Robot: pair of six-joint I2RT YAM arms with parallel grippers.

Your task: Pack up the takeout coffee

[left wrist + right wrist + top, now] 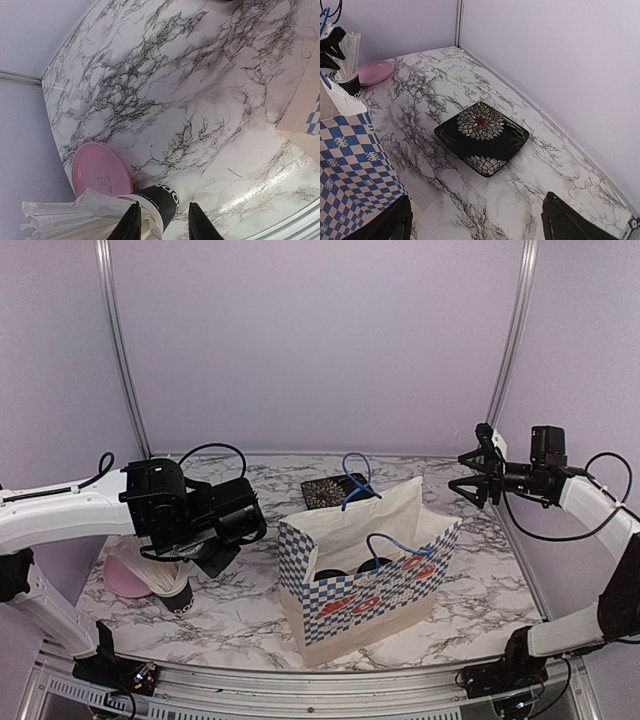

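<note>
The two takeout coffees stand inside the blue-checked paper bag (370,590). Only their round black lids (330,575) (376,565) show in the top view; the white sides are hidden by the bag. My left gripper (215,560) is raised at the left of the table, away from the bag. In the left wrist view it (164,222) is open, with the black cup of white sticks (167,197) below its fingers. My right gripper (468,480) is raised at the right, wide open and empty (477,222).
A pink plate (100,170) lies beside the cup of sticks (178,595). A black flowered square dish (482,137) lies behind the bag near the back wall. The bag's blue handles (355,475) stand up. The bag's corner (305,115) shows to the right of the left gripper.
</note>
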